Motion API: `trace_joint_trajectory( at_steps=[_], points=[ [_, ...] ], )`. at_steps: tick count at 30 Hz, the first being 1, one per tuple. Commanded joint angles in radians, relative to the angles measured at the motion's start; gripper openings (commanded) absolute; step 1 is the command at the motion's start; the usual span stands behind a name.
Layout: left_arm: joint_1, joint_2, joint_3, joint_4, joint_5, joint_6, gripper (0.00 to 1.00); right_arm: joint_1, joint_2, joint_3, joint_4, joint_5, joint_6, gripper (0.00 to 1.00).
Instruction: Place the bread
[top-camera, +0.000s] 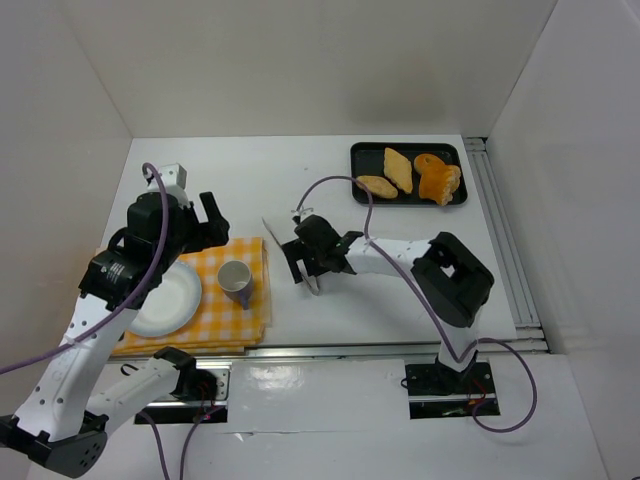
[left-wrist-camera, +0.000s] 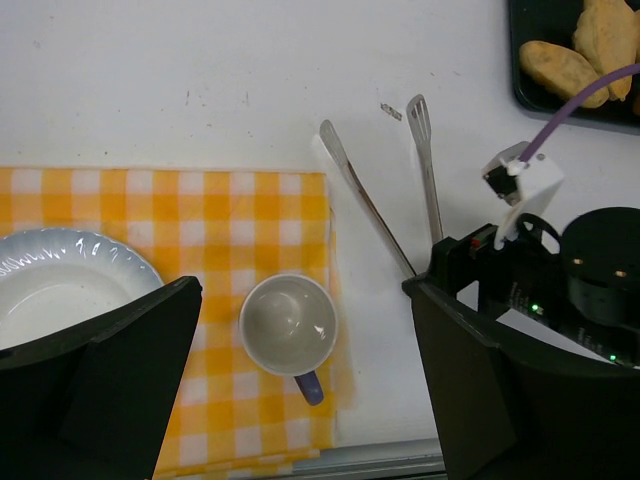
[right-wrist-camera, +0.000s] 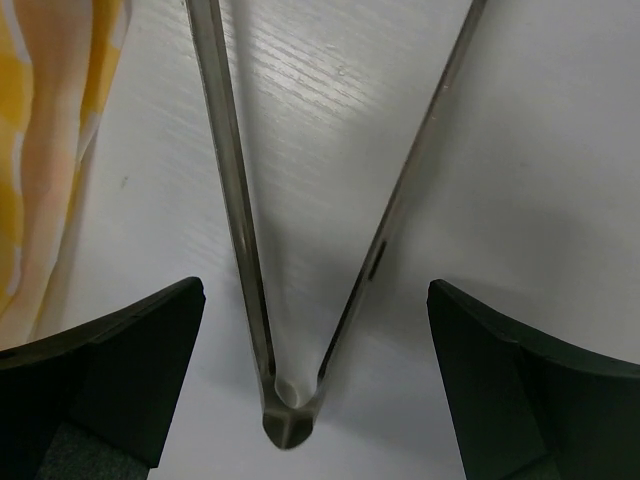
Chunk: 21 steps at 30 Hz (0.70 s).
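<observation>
Bread (top-camera: 398, 170) sits in the black tray (top-camera: 358, 150) at the far right, three golden pieces side by side, untouched. The right gripper (right-wrist-camera: 312, 300) is low over the tongs (right-wrist-camera: 235, 200), fingers wide, straddling the hinge end, nothing clamped yet. The tongs lie flat, arms sprung apart in a V, just right of the checked cloth (top-camera: 250, 250). That bread looks light, soft and crushable, so pinch gently across a piece's middle. The left gripper (top-camera: 208, 228) hovers spread above cup (top-camera: 236, 278) and plate (top-camera: 170, 300).

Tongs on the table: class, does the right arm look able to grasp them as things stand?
Probably yes. The right gripper is open and sits right over the hinge end of the tongs, its jaws straddling both arms, with nothing in between.
</observation>
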Motion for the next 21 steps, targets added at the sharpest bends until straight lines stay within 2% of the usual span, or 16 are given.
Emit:
trace_joint_trajectory(
  at_steps=[1, 3, 11, 15, 16, 19, 20, 21],
  points=[
    [0.008, -0.007, 0.000, 0.014, 0.027, 0.013, 1.00, 0.032, 0.062, 0.070, 0.018, 0.022, -0.032, 1.00],
    [0.017, -0.007, -0.011, 0.023, 0.036, 0.013, 1.00, 0.032, 0.086, 0.086, 0.006, 0.049, -0.032, 1.00],
    [0.035, -0.034, -0.029, 0.034, 0.064, 0.031, 1.00, 0.053, 0.166, 0.121, 0.128, 0.250, 0.027, 1.00],
    [0.045, -0.043, -0.038, 0.034, 0.075, 0.040, 1.00, 0.035, 0.175, 0.130, 0.147, 0.290, 0.047, 0.77],
    [0.045, -0.043, -0.038, 0.034, 0.075, 0.040, 1.00, 0.035, 0.163, 0.130, 0.156, 0.299, 0.047, 0.65],
    [0.054, -0.043, -0.038, 0.034, 0.075, 0.040, 1.00, 0.023, 0.135, 0.130, 0.156, 0.300, 0.034, 0.41],
    [0.054, -0.043, -0.038, 0.034, 0.087, 0.040, 1.00, 0.006, 0.106, 0.143, 0.156, 0.300, 0.024, 0.29],
    [0.063, -0.033, -0.026, 0.034, 0.087, 0.040, 1.00, -0.005, 0.089, 0.156, 0.133, 0.300, 0.024, 0.25]
  ],
)
